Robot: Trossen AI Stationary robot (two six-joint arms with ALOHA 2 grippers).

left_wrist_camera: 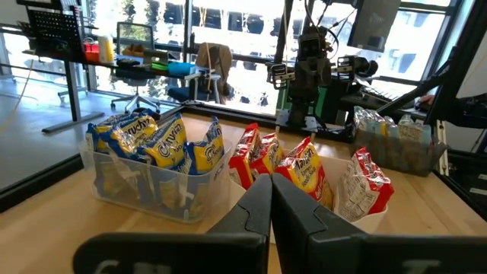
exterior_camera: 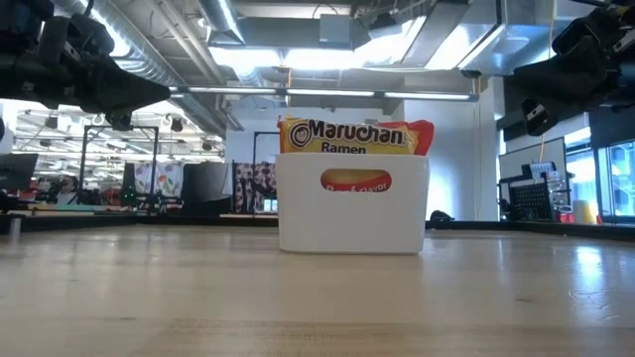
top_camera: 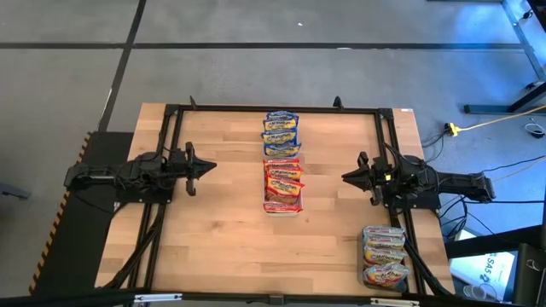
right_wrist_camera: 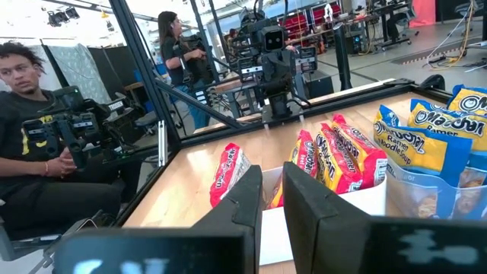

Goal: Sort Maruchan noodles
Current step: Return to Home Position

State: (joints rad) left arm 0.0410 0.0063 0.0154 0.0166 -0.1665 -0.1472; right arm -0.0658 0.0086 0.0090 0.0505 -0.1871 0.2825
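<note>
Several blue-yellow noodle packets [top_camera: 281, 133] stand on edge in a clear bin [left_wrist_camera: 152, 190] at the table's far middle. Several red-orange packets [top_camera: 282, 182] stand in a white tray [exterior_camera: 352, 213] just nearer. Several silver-grey packets [top_camera: 384, 256] stand in a dark grey tray [left_wrist_camera: 399, 152] at the near right corner. My left gripper [top_camera: 211, 168] hovers left of the white tray, shut and empty. My right gripper [top_camera: 345, 177] hovers right of it, shut and empty. Both point at the middle row.
A black frame [top_camera: 273, 109] runs around the work area. Bare wood lies between each gripper and the middle row and across the near middle. Beyond the table's near side a person [right_wrist_camera: 46, 152] sits, and another person [right_wrist_camera: 171, 46] stands farther off.
</note>
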